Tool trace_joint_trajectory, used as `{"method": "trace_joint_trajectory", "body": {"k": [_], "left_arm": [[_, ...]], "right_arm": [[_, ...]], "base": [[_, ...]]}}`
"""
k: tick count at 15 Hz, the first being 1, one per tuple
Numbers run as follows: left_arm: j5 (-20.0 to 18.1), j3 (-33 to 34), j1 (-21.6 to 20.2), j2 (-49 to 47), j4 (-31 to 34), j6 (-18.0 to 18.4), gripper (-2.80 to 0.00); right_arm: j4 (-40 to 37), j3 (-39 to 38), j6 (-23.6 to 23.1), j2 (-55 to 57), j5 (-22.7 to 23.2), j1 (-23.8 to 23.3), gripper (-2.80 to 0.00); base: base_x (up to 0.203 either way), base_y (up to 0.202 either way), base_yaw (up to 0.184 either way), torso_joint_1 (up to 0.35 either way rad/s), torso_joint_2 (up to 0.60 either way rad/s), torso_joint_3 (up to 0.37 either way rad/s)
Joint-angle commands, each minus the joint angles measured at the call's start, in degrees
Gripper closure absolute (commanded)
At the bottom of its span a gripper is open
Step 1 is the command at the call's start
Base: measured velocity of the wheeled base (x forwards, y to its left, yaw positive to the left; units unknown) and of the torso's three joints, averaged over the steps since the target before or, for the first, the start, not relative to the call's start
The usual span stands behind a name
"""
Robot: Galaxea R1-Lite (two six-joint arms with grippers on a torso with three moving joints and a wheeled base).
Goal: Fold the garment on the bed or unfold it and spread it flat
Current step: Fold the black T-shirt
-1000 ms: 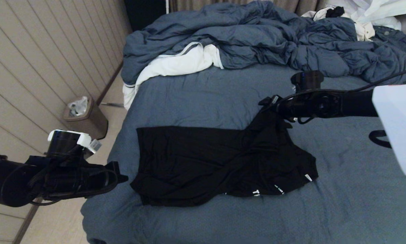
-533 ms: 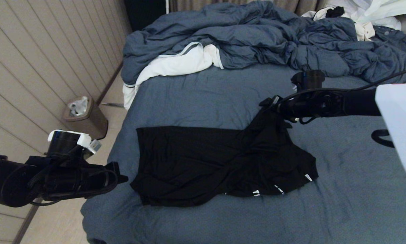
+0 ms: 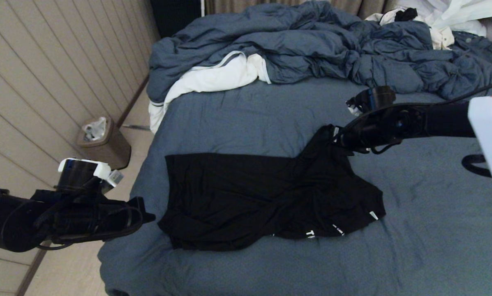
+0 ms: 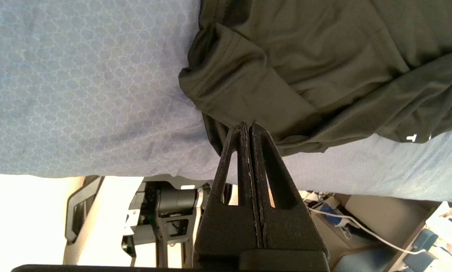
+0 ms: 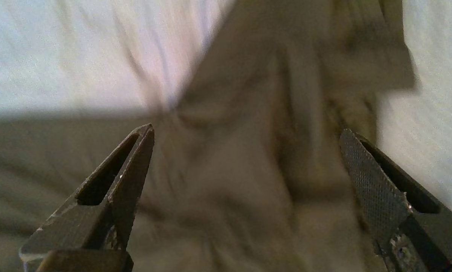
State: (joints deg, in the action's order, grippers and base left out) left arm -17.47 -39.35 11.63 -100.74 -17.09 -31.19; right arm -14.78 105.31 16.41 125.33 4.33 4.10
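Head view: shirt [image 3: 266, 197] lying crumpled on the bed [image 3: 237, 115], well short of the duvet [image 3: 311, 45] heaped at the far end. Long axis running side to side across the bed, nearly flat toward the left edge, bunched and twisted toward the right, a peak of cloth drawn up at the far right corner. Right claw [image 3: 337, 137] poised at that peak, touching or just above it; cannot tell which. Left claw [image 3: 145, 213] hanging off the bed's left edge, just beside the shirt's near-left corner. A bin [image 3: 102, 142] on the floor, well clear of the shirt.

Left wrist view: left claw [image 4: 248, 128] clenched, pads pressed together on nothing, tips aimed at the folded corner of the shirt [image 4: 305, 68] close ahead, no cloth between them.

Right wrist view: right claw [image 5: 246, 132] released, spread wide, with a ridge of the shirt [image 5: 248, 181] directly ahead, centred between the tips. Nothing gripped.

Likely next: closing the right claw on that ridge and drawing it away from the left edge, along the long axis. Right arm plainly the nearer to the bunched end; left arm the nearer to the flat end, though needing to open before pinning it.
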Motion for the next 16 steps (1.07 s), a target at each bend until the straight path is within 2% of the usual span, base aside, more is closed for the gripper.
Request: {"method": "trace_joint_trajectory", "body": {"k": [1,6,8,9,11,15,16], "left_arm": [[-0.1,0.2,0.1,0.1,-0.4,-0.2,0.0],[-0.1,0.3,0.4,0.0,-0.6,-0.2,0.0],[-0.1,0.3,0.6,-0.1,-0.6,-0.2,0.0],[-0.1,0.4,0.6,0.0,-0.5,-0.3,0.0],[-0.1,0.4,0.8,-0.1,-0.5,-0.2,0.0],[-0.1,0.3,1.0,-0.7,-0.6,-0.2,0.0],[-0.1,0.3,1.0,-0.8,-0.6,-0.2,0.0]], "right_arm": [[-4.4,0.0,-3.4,-1.9,0.0,0.3,-2.8],[-8.6,-1.9,-8.6,-3.4,-1.5,0.7,-2.8],[-8.5,-4.5,-9.9,-2.6,-1.7,2.9,-2.8],[-8.4,-4.7,-10.2,-1.9,-2.3,3.1,0.0],[-8.6,-4.8,-12.1,-2.5,-4.0,2.4,0.0],[-8.7,-10.3,-21.7,-6.2,-4.1,0.6,0.0],[-8.8,-10.9,-22.3,-6.5,-4.5,0.5,0.0]], "base": [[0.0,0.0,0.0,0.0,0.0,0.0],[0.0,0.0,0.0,0.0,0.0,0.0],[0.0,0.0,0.0,0.0,0.0,0.0],[0.0,0.0,0.0,0.0,0.0,0.0],[0.0,0.0,0.0,0.0,0.0,0.0],[0.0,0.0,0.0,0.0,0.0,0.0],[0.0,0.0,0.0,0.0,0.0,0.0]]}}
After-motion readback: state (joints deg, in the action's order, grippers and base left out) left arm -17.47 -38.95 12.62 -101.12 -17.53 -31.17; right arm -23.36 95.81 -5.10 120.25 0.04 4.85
